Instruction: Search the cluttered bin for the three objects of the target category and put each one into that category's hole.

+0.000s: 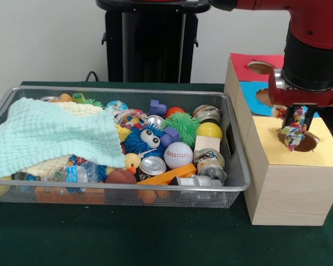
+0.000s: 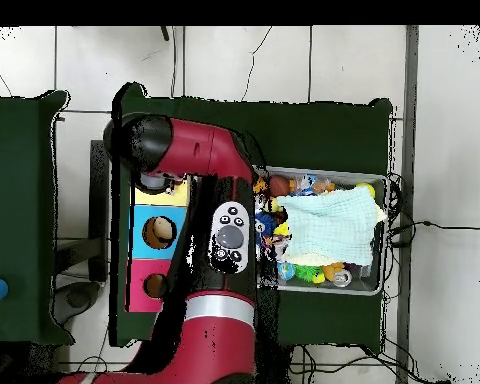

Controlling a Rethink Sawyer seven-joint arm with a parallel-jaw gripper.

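My gripper (image 1: pixel 297 117) hangs over the hole (image 1: pixel 309 145) in the yellow top of the largest wooden box (image 1: pixel 291 191). It is shut on the white cloth with multicoloured dots (image 1: pixel 293 136), whose lower end dangles into the hole. The mint-green waffle cloth (image 1: pixel 47 136) lies spread over the left half of the wire mesh bin (image 1: pixel 127 188). The cream waffle cloth (image 1: pixel 84 109) shows from under it. In the overhead view my arm (image 2: pixel 219 240) hides the gripper; the mint cloth (image 2: pixel 329 225) covers much of the bin (image 2: pixel 376 290).
The bin also holds a fuzzy blue toy with eyes (image 1: pixel 145 138), a baseball (image 1: pixel 178 154), a green spiky ball (image 1: pixel 183 124), cans and blocks. The blue-topped hole (image 1: pixel 263 97) and red-topped hole (image 1: pixel 260 67) lie behind the yellow box.
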